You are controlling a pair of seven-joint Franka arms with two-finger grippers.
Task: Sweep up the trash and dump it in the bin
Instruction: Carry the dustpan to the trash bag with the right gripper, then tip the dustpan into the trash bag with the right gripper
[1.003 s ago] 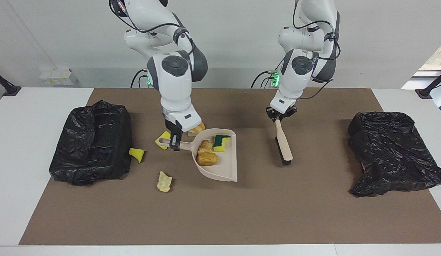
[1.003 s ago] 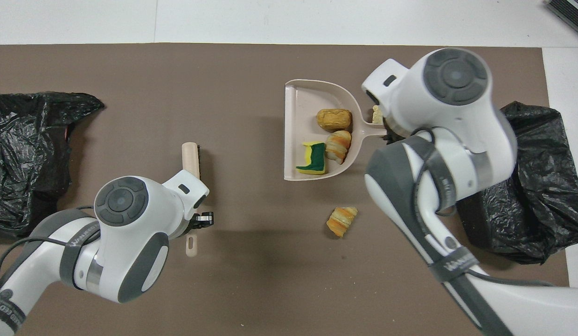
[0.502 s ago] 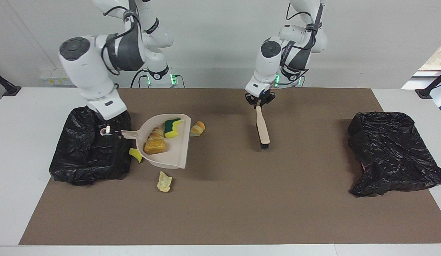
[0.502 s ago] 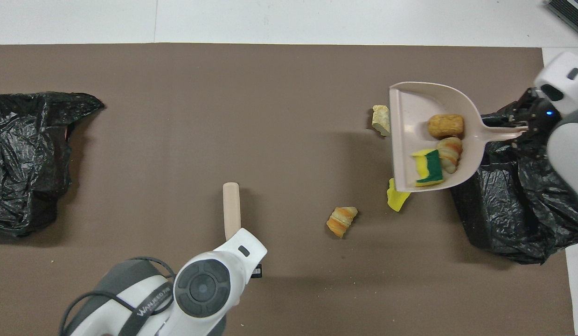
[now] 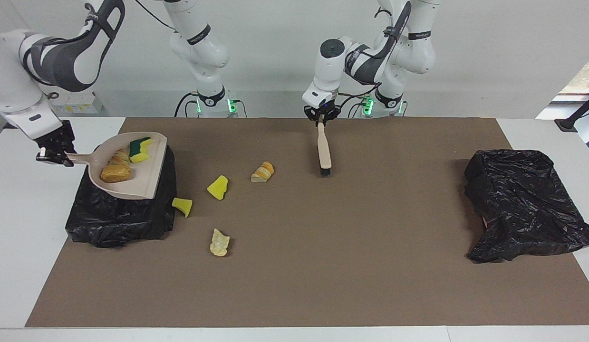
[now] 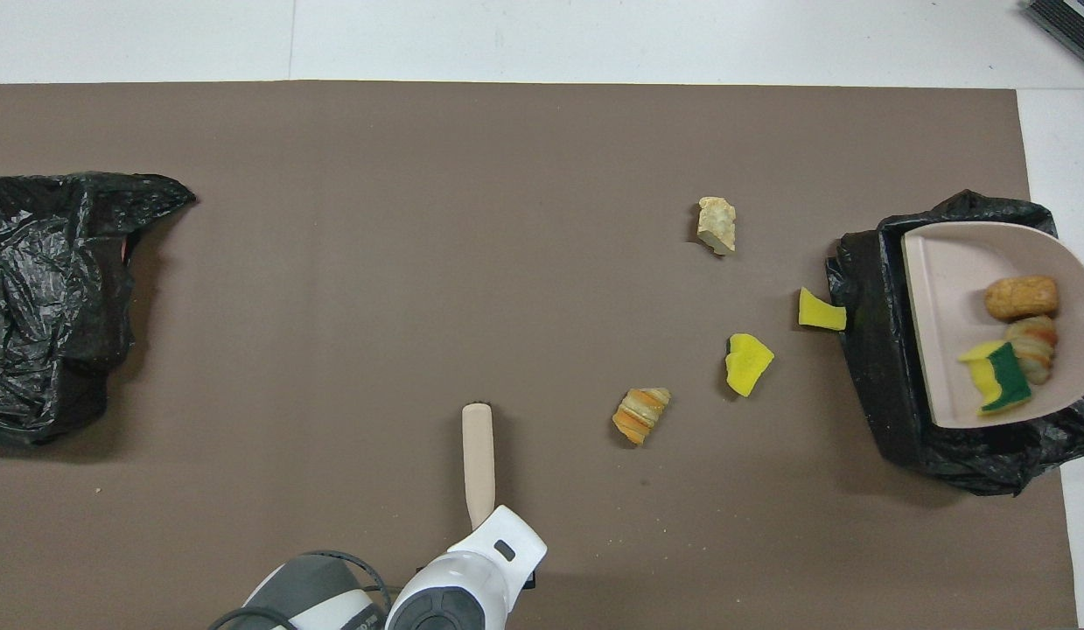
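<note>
Right gripper point(image 5: 54, 154), jaws pinching the dustpan point(image 5: 132, 173) handle, holds it over the bin point(image 5: 120, 213) with three trash pieces point(image 5: 116, 172); mouth faces mid-tabletop. Four pieces point(image 5: 218, 187) lie loose on open mat point(image 5: 323, 266) beside the bin. Left gripper point(image 5: 321, 118), jaws clamped on the brush point(image 5: 324, 149), its long axis pointing away from the robots.

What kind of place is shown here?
Probably a robotics lab test bench: two robot arms mounted at a white table, a brown mat on it, staged sponge and bread pieces, black-bagged bins at each end.
</note>
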